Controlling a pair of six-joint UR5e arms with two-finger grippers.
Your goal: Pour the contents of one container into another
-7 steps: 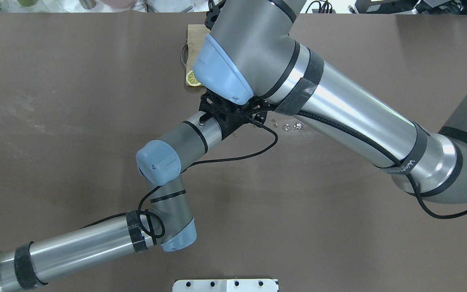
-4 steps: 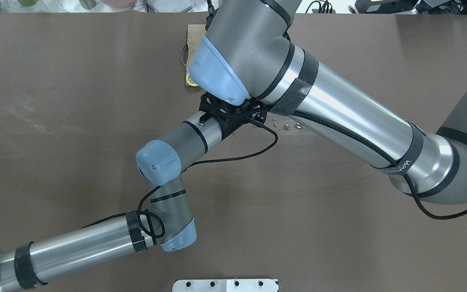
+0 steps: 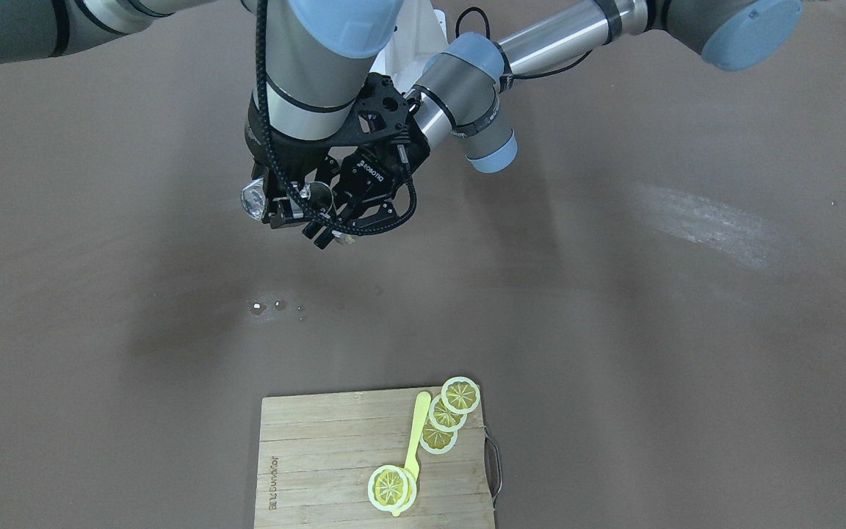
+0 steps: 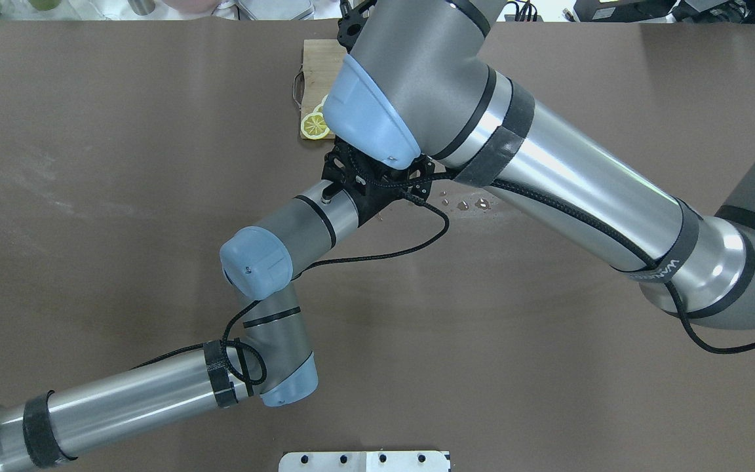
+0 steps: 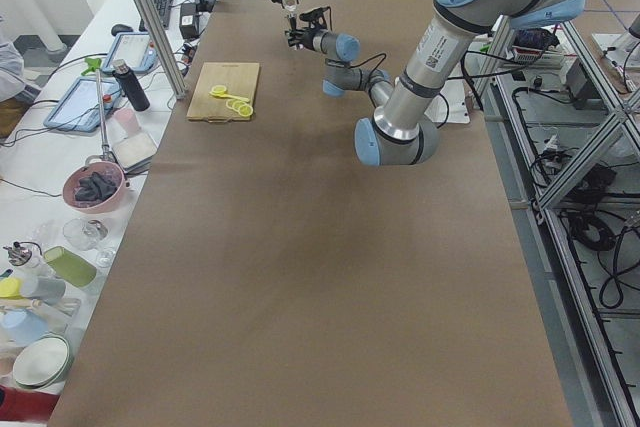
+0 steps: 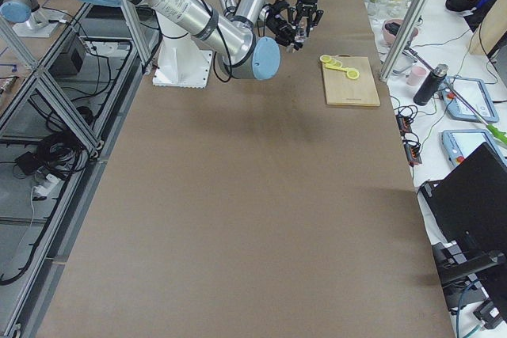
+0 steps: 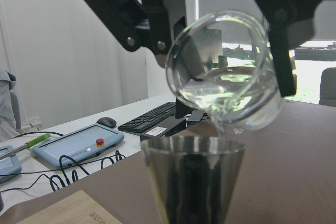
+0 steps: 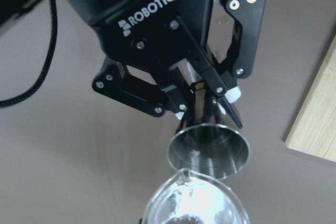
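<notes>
Compared with the overhead picture of a moment ago, the right arm's blue-capped wrist joint (image 4: pixel 367 124) sits a little more to the right and uncovers more of the lemon slice (image 4: pixel 315 124) behind it; the left arm (image 4: pixel 286 229) lies as before.

The right gripper (image 7: pixel 224 74) is closed on the glass cup (image 7: pixel 231 95), one finger on each side, and holds it strongly tilted in the air above the table (image 3: pixel 614 330). A thin stream of clear liquid (image 7: pixel 218 129) runs from its lip into the jigger (image 7: pixel 191 182), which stands upright directly under it. The left gripper (image 8: pixel 206 103) is clamped on the narrow waist of the jigger. The cup has liquid in it, so I judge the pour is in the middle.

What worries me: the mouth of the jigger is small. If I tilt faster, the stream can jump over the far rim; if too slowly, it can run down the outside of the glass. Some drops (image 3: pixel 258 309) on the table suggest this risk is real. I cannot see the level inside the jigger, so overfilling is possible too. A touch from the cup could also turn the jigger in its narrow grip.

For writing, I read "ROBOTIQ" (image 8: pixel 149 9) in white on the left gripper's body. The cutting board (image 3: pixel 320 455) carries a burned mark near its edge, but it is too small to read.
</notes>
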